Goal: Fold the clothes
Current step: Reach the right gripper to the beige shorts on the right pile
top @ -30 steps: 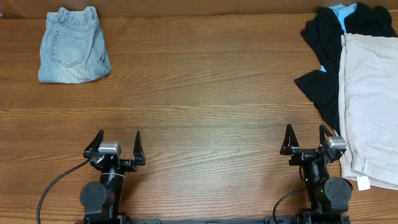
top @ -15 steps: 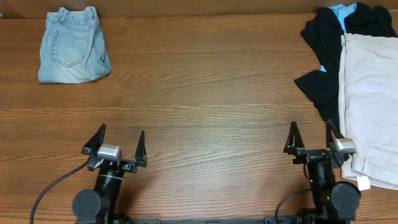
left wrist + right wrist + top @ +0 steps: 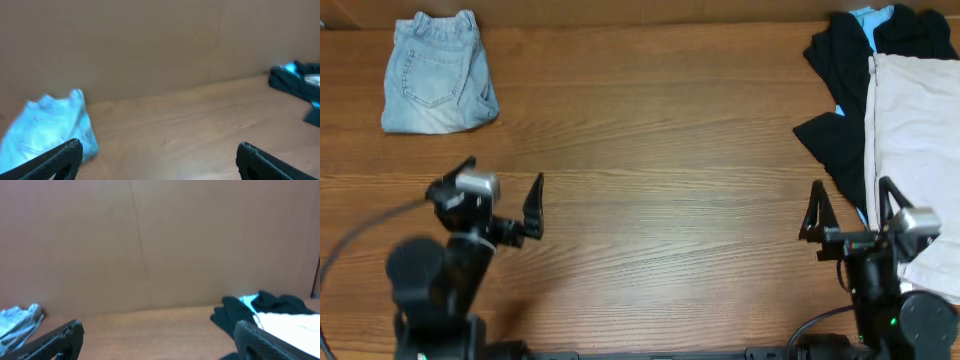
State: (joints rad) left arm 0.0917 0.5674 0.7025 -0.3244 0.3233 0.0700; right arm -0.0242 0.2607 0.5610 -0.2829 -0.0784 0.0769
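Observation:
The pale beige shorts (image 3: 918, 140) lie spread at the table's right edge, partly over black garments; they show as a white patch in the right wrist view (image 3: 292, 323). My right gripper (image 3: 852, 212) is open and empty, raised just left of the shorts' lower part. My left gripper (image 3: 502, 190) is open and empty, raised over the left side of the table, far from the shorts. In the wrist views the left gripper (image 3: 159, 160) and the right gripper (image 3: 159, 340) have their fingers wide apart with nothing between them.
Folded light-blue denim shorts (image 3: 437, 72) lie at the back left and also show in the left wrist view (image 3: 47, 127). Black garments with light-blue trim (image 3: 850, 90) lie under and beside the beige shorts. A brown wall (image 3: 150, 245) stands behind the table.
Both arms have risen and moved forward from the front edge. The left gripper rose almost straight up; the right gripper moved right, toward the beige shorts. Both stayed open.

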